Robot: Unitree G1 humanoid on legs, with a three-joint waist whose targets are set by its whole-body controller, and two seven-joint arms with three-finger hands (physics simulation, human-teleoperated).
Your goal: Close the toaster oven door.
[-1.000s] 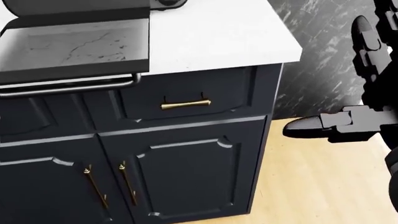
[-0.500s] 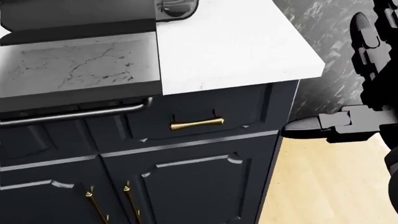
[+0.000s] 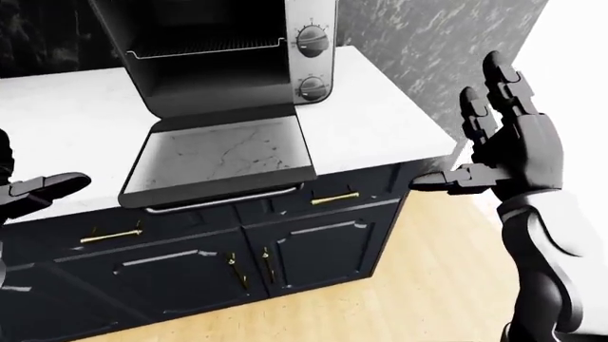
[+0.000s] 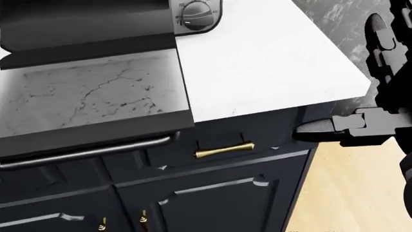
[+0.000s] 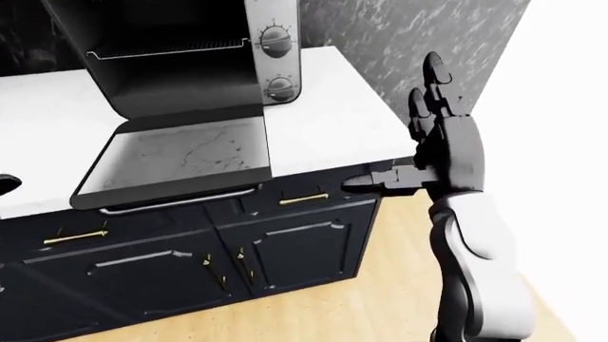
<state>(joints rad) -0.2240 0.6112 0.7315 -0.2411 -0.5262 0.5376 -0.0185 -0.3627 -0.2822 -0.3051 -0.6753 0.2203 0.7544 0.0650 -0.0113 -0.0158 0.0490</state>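
Note:
The toaster oven (image 3: 219, 57) stands on the white counter (image 3: 380, 128), its door (image 3: 223, 160) folded down flat and hanging over the counter edge, with a metal bar handle (image 3: 223, 201) along its lower edge. The door also fills the left of the head view (image 4: 90, 106). My right hand (image 3: 499, 142) is open, fingers spread upward, to the right of the counter corner and apart from the oven. My left hand (image 3: 38, 192) is open at the left edge, left of the door and not touching it.
Dark cabinets (image 3: 313, 242) with brass handles (image 4: 224, 149) run under the counter. A dark marbled wall (image 3: 428, 43) rises at the right behind the counter. Wooden floor (image 3: 418, 285) lies at the lower right.
The camera has moved: in the head view the counter and oven door slid down and right and grew larger, and the oven's knob came into view. My right hand keeps its place in the picture.

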